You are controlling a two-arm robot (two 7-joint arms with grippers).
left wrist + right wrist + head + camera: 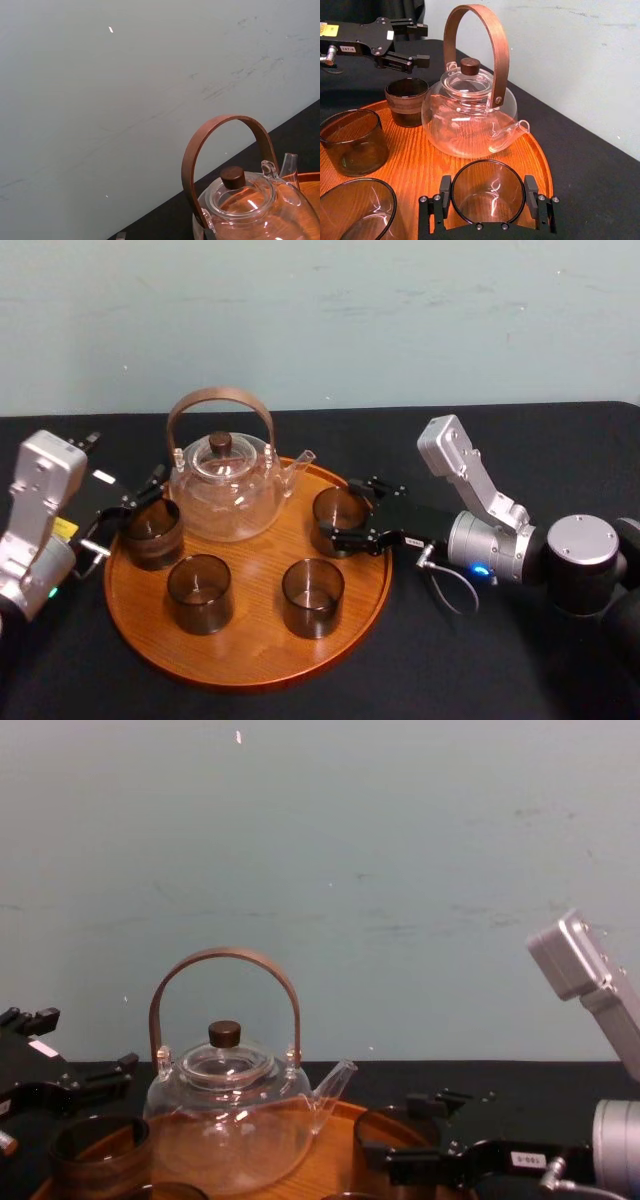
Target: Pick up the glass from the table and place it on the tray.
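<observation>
The glass (338,521) is a smoky tumbler standing upright on the right rear part of the round wooden tray (250,645). My right gripper (346,516) reaches in from the right and is shut on the glass. In the right wrist view both fingers (530,191) press the sides of the glass (487,187), whose base rests on the tray (415,165). My left gripper (130,510) hovers open at the tray's left edge, just behind another tumbler (152,532), with nothing between its fingers. The chest view shows the right gripper (412,1130) low at the tray's right.
A clear glass teapot (228,490) with an arched wooden handle stands at the back of the tray, close to the held glass. Two more tumblers (200,592) (312,597) stand at the tray's front. Black cloth covers the table (500,660) around the tray.
</observation>
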